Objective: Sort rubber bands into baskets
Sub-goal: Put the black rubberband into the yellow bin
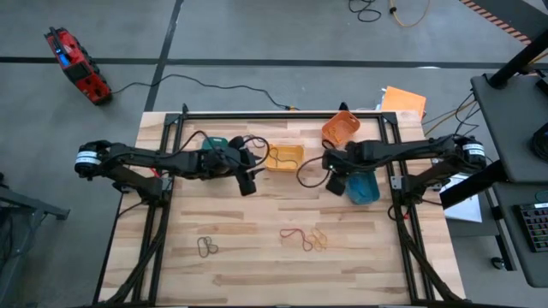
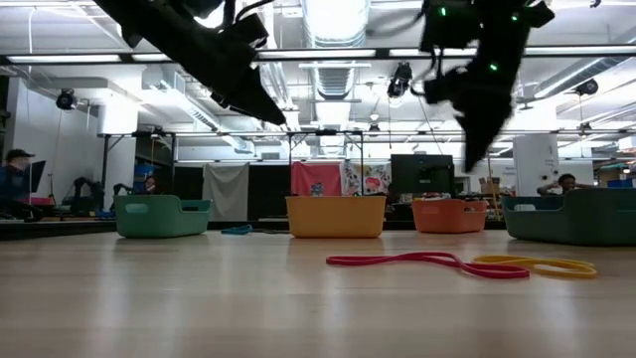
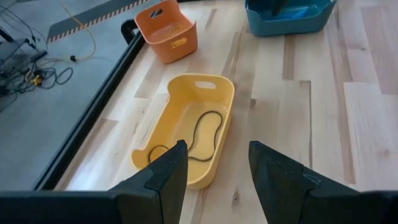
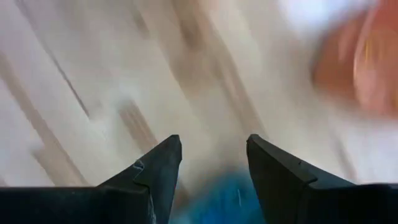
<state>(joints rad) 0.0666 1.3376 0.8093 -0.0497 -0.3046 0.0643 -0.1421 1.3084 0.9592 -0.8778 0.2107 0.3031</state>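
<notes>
Wooden table [image 1: 257, 257] of pale planks, inside a dark frame. Yellow basket [image 1: 283, 157] at the far middle; teal-green basket [image 1: 212, 145] to its left, orange basket [image 1: 340, 129] and blue basket [image 1: 363, 186] to its right. Nearer than the yellow basket: red and yellow-orange rubber bands [image 1: 305, 238], and dark loops [image 1: 206, 247] further left.

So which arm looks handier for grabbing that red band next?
Probably the right. Its tool hangs open by the blue basket, on the same side of the table as the red band. The left tool, also open, sits over by the yellow basket.
</notes>
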